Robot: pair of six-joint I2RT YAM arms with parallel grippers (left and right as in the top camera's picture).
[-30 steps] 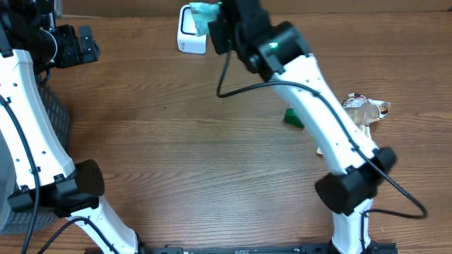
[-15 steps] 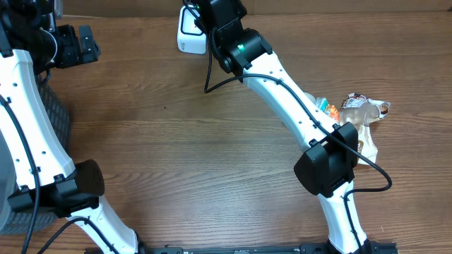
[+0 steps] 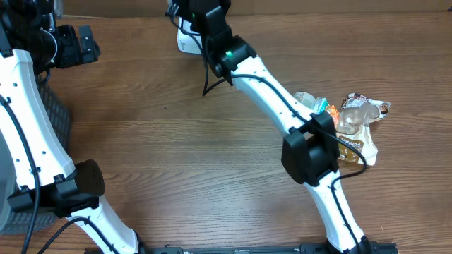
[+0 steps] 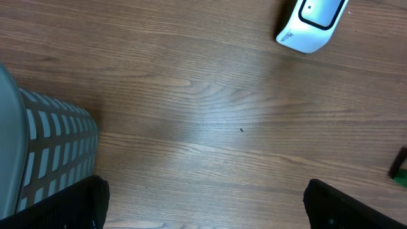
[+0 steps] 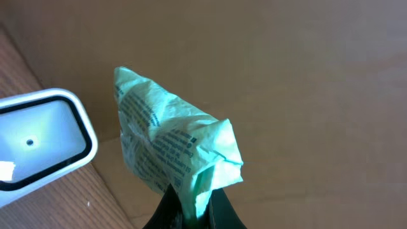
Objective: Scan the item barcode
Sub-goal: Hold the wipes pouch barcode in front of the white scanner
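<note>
The item is a crumpled light-green packet (image 5: 172,149) with black print, pinched by its lower edge in my right gripper (image 5: 194,207), which is shut on it. It hangs in the air beside the white scanner (image 5: 38,143), in front of a brown cardboard wall. In the overhead view the right arm reaches to the table's far edge, with the right gripper (image 3: 185,8) above the scanner (image 3: 185,41). My left gripper (image 4: 203,203) is open and holds nothing, over bare wood at the far left (image 3: 78,46). The scanner (image 4: 311,22) lies to the right of it.
A pile of snack packets (image 3: 353,123) lies at the right of the table. A grey slatted basket (image 4: 51,152) stands at the left edge. A small green thing (image 4: 399,175) shows at the right border of the left wrist view.
The right arm has swung left along the far edge, carrying the green packet across the scanner. The left arm has not moved.
</note>
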